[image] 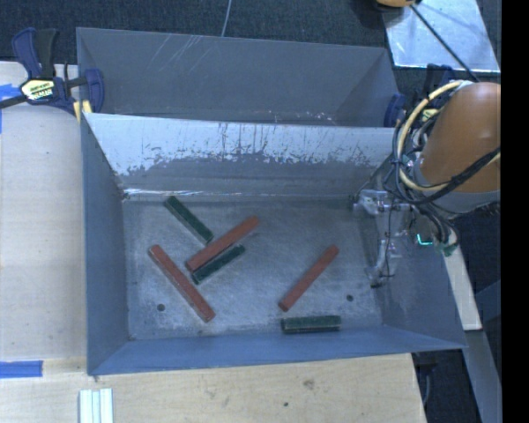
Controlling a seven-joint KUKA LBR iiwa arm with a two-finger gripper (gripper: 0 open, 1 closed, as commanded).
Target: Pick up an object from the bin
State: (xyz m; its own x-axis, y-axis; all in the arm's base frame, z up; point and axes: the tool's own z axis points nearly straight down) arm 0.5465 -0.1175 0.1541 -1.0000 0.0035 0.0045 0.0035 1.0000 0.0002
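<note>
My gripper [381, 276] hangs at the right side of the bin, close to the right wall, its thin fingers pointing down with nothing seen between them. The nearest thing is a reddish-brown stick [309, 278] lying slantwise on the floor to the left of the fingers. A short dark green stick [310, 324] lies flat by the front wall, below and left of the gripper.
Toward the left of the bin lie two more reddish-brown sticks [222, 243] [182, 283] and two dark green ones [188, 218] [218, 263], partly crossing one another. The arm with its orange cover and cables comes in over the right rim.
</note>
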